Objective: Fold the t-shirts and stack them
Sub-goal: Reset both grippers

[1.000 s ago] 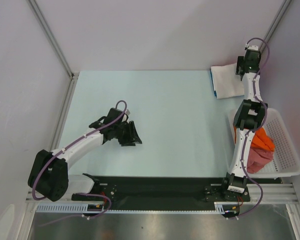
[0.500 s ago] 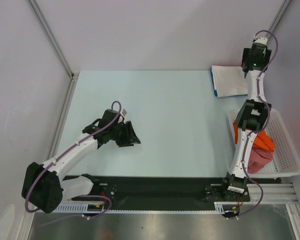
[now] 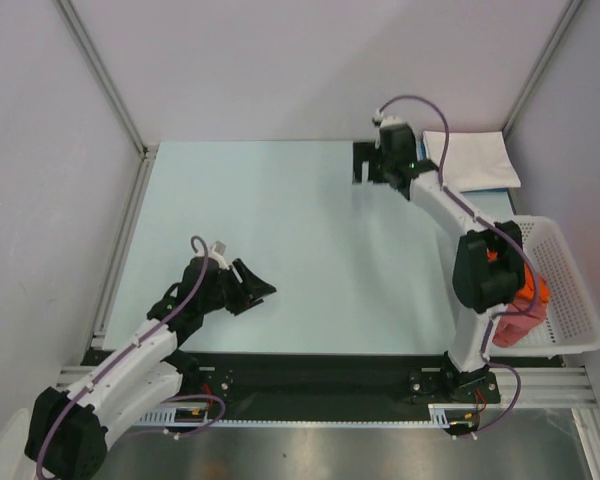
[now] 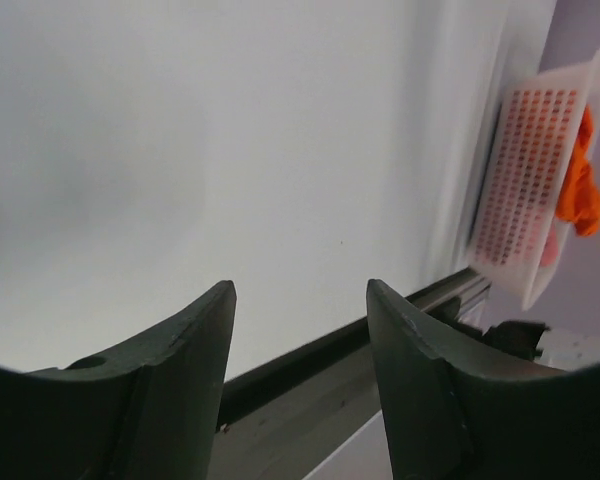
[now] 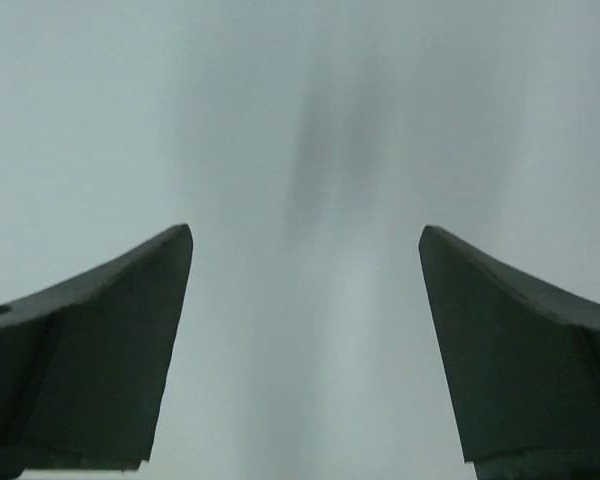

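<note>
The pale counter (image 3: 310, 230) takes up most of the space. A white basket (image 3: 570, 295) sits at its right edge, near the front. The right arm (image 3: 450, 205) reaches from the front up to the back of the counter. The left arm (image 3: 145, 345) lies low on the left side.

A folded white t-shirt (image 3: 475, 158) lies flat in the far right corner. A thin edge of a blue t-shirt (image 3: 490, 187) peeks out from under it. An orange t-shirt (image 3: 533, 290) and a pinkish-red t-shirt (image 3: 517, 328) are bunched up in the basket.

The right fingers (image 3: 364, 165) are spread wide with nothing between them. They are near the white t-shirt, on its left, and not touching it. The left fingers (image 3: 252, 288) are partly spread and hold nothing. They are over bare counter, well apart from all the shirts.
</note>
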### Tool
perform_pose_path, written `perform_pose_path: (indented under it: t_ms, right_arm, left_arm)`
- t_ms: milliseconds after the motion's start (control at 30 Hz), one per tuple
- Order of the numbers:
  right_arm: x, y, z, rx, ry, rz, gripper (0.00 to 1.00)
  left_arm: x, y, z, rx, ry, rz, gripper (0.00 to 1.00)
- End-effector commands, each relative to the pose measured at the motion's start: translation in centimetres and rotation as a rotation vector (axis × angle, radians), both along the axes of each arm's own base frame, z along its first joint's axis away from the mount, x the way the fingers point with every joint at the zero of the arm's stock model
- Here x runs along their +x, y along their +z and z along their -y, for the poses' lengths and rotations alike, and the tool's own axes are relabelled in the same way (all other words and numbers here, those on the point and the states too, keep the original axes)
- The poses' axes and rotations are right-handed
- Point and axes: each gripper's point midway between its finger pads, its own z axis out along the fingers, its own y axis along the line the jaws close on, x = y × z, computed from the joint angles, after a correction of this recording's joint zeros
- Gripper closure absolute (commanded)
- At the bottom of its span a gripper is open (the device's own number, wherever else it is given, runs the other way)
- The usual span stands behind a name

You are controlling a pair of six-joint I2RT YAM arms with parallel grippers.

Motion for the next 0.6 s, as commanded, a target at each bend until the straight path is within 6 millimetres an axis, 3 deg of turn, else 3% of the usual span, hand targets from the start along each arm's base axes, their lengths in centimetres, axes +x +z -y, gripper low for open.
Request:
perform_pose_path:
  t_ms: [0,33,67,100,133,167,200,267,300,367,400,467,567]
  right_arm:
    - [-5.7,-0.6,-3.8,0.295,0.082,-0.038,0.0]
    - [-7.3,-0.7,-4.8,0.356,0.115,-0.038,0.0]
    - [-11.1,-3.4,-4.7,0.396,0.128,-0.097,0.0]
    - [-12.4,-2.1,-6.4,0.494,0.154,-0.053,0.0]
    - [-14.2,-3.0,-6.6,0.523,0.16,-0.063,0.0]
    - [-16.9,-5.8,-6.3,0.549,0.153,-0.098,0.0]
    - [-18.8,-4.5,-6.1,0.596,0.159,-0.062,0.0]
    - [-21.3,-5.0,-5.7,0.717,0.108,-0.096,0.0]
    - [-23.7,-6.6,-5.0,0.753,0.089,-0.127,0.0]
    - [-25.9,-7.3,-4.7,0.868,0.027,-0.171,0.0]
    - [-27.8,-9.7,-4.2,0.889,-0.014,-0.222,0.0]
    - [-29.2,-8.8,-4.1,1.008,-0.033,-0.197,0.0]
    - [-30.1,-9.3,-2.3,1.056,-0.137,-0.177,0.0]
  left_arm:
    - [2.2,1.7,-0.3,-0.199,0.192,0.06,0.37]
    - [2.3,1.6,-0.5,-0.225,0.227,0.066,0.36]
    - [1.7,-0.3,-0.9,-0.237,0.257,0.033,0.36]
    - [2.2,0.9,-0.9,-0.33,0.298,0.063,0.34]
    - [2.1,0.6,-1.1,-0.364,0.326,0.055,0.33]
    - [1.6,-1.4,-1.5,-0.413,0.39,-0.009,0.31]
    - [1.9,-0.4,-1.5,-0.481,0.405,0.021,0.31]
    - [1.0,-2.6,-2.2,-0.539,0.448,-0.005,0.3]
    - [1.2,-2.6,-2.5,-0.571,0.483,-0.014,0.29]
    - [1.3,-2.0,-2.5,-0.549,0.456,0.041,0.27]
    - [1.2,-1.6,-2.3,-0.563,0.442,0.051,0.27]
    - [1.1,-1.6,-2.2,-0.572,0.438,0.037,0.25]
    - [1.0,-1.1,-1.9,-0.607,0.423,0.041,0.23]
